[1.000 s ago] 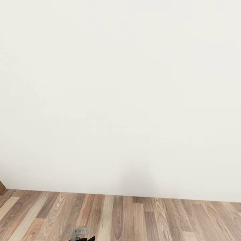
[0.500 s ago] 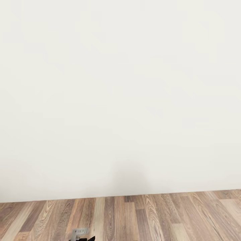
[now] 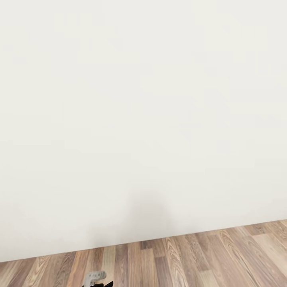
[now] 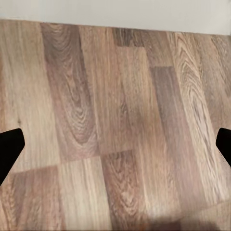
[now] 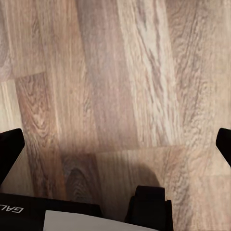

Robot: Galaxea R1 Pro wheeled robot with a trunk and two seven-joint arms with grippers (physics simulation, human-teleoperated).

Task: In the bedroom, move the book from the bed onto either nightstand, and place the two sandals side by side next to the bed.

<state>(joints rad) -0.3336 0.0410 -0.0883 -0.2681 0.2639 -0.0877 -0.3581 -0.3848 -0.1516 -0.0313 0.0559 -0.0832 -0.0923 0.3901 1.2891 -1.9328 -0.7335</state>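
you're facing a blank white wall (image 3: pixel 143 111) with a strip of wood-plank floor (image 3: pixel 191 259) at its foot, a faint shadow on the wall just above the boards. the left gripper (image 4: pixel 115 144) hangs over bare planks, fingers spread wide, holding nothing. the right gripper (image 5: pixel 115 144) is likewise spread and empty above the floor, the robot's dark base (image 5: pixel 149 207) beneath it.

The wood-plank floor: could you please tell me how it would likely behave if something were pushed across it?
The floor looks hard, flat and smooth, so a light item would probably slide rather than snag. Its plank seams appear flush, so an edge catching seems unlikely. It looks rigid and should not give under a push, though how slippery it really is cannot be told.
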